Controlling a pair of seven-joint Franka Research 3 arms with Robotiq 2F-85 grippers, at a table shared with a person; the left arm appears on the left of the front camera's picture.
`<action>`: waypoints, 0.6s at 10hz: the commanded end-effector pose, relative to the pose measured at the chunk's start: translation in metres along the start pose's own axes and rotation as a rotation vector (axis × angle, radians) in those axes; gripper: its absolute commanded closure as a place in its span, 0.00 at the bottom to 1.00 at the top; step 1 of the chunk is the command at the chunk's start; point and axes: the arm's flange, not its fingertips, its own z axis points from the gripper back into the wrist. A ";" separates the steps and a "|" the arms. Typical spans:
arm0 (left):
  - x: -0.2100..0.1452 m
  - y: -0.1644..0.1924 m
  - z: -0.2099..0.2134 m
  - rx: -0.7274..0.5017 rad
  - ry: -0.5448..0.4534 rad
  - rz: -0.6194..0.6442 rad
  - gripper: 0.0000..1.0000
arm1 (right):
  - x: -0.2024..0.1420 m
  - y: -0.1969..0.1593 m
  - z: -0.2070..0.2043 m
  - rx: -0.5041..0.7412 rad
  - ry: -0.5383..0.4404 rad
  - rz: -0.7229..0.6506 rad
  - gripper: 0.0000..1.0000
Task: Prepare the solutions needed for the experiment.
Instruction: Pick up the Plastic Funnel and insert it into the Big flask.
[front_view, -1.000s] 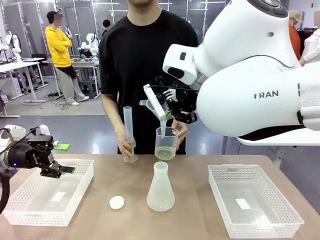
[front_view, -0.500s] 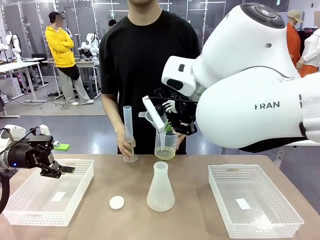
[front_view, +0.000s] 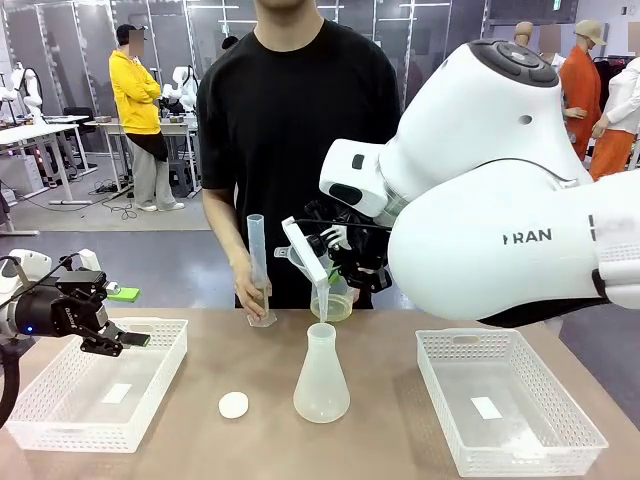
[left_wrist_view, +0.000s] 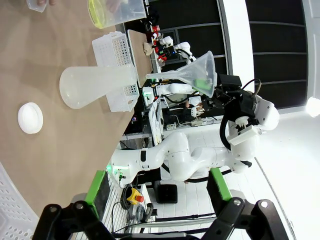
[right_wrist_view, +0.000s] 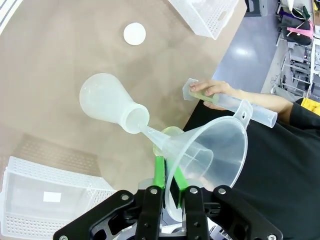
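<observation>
the brown bench (front_view: 390, 440) spans the front view, and the bulky white right arm (front_view: 500, 200) comes in from 3 o'clock. a person in a black t-shirt (front_view: 290, 120) stands at 12 o'clock, across the bench. a white perforated plastic basket (front_view: 70, 432) sits at 9 o'clock of the frosted translucent conical flask (front_view: 321, 385), and a second such basket (front_view: 470, 337) at 3 o'clock. the flask stands upright mid-bench, neck up. the left arm's jaws hang spread and empty over the 9 o'clock basket, well apart from the flask.

the right arm's jaws are pressed together on a clear plastic funnel (front_view: 305, 250), with the green pads (right_wrist_view: 159, 172) pinching its cone. the person's hand (front_view: 248, 295) steadies a tall clear graduated cylinder (front_view: 257, 265) at 11 o'clock of the flask. a clear plastic beaker (front_view: 345, 290) shows just behind the funnel at 12 o'clock. the solution (front_view: 340, 312), a pale yellow-green liquid, lies in the bottom of that beaker; whether any is in the flask i cannot tell. a small white round disc (front_view: 233, 404) lies at 9 o'clock of the flask.

the coming move, as i judge it, turns on one line: the funnel's spout points to 6 o'clock with its tip at the flask's mouth, touching or just above, along the upright neck. the right arm is far nearer. seating the spout calls for a short drop along that axis without tipping the flask.
</observation>
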 end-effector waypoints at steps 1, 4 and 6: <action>0.002 -0.003 0.000 0.003 -0.002 0.008 0.00 | -0.005 0.001 -0.010 -0.002 -0.026 0.005 0.94; 0.002 -0.003 0.000 0.003 -0.002 0.008 0.00 | -0.008 0.004 -0.024 0.006 -0.052 -0.017 0.94; 0.002 -0.003 0.000 0.003 -0.002 0.008 0.00 | -0.009 0.007 -0.033 0.015 -0.056 -0.022 0.94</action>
